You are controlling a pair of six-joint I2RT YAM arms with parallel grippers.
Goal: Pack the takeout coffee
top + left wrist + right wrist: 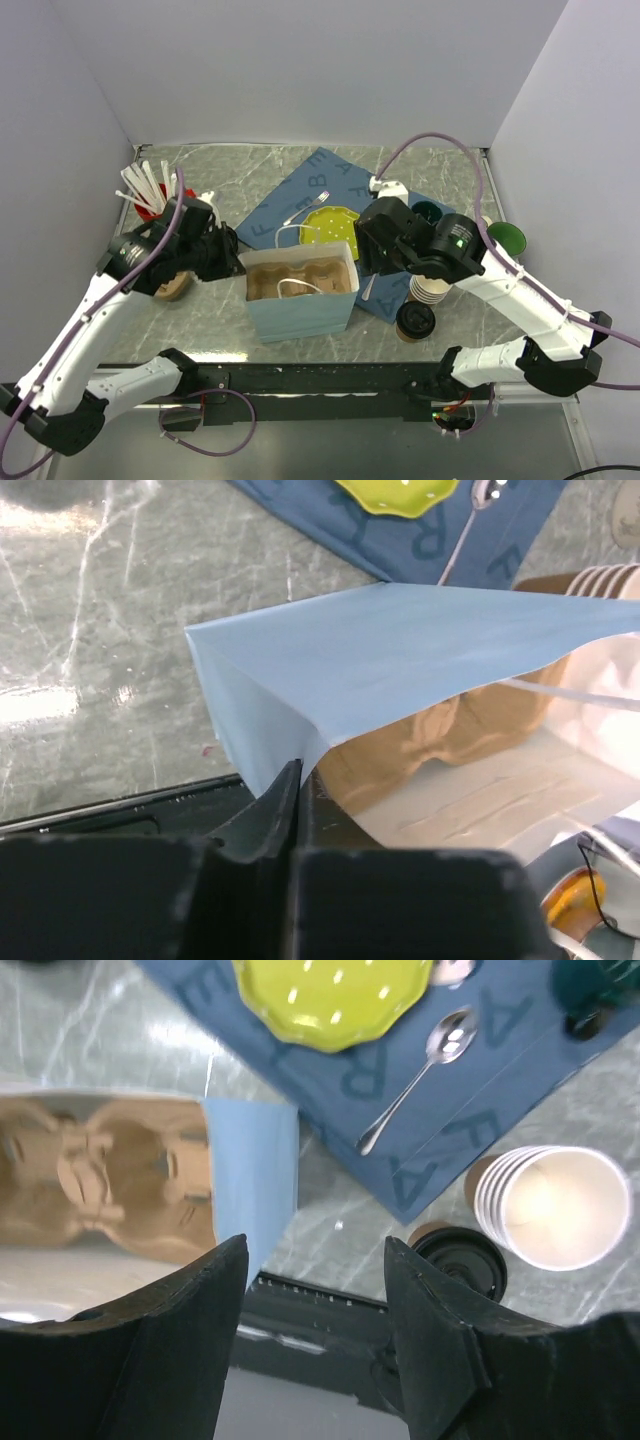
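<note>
Paper first — clamping the left rim of the pale-blue bag (300, 312) with the left gripper (297, 780), closed flat on the thin wall and holding the mouth wide. Hovering the right gripper (315, 1250) over the bag's right edge, jaws apart and carrying nothing. Leaving the takeout coffee (415, 320) alone for now: standing upright on the desk (200, 330) near the front edge, right of the bag and just beside the stack of lidless cups (430, 288), not yet packed. Showing a brown cardboard cup tray (300, 280) inside the bag, wells facing up. Judging the step in hand as bracing the bag for the load. Doing it well probably meaning: keeping the pinch steady without tugging, risking otherwise a slide or a crease in so light a bag; swinging the right gripper over to the lidded cup rather than the stack; gripping the body below the lid, not the lid itself; lowering it straight into a well — and watching for the white handle loop (290, 285) lying across the opening.
</note>
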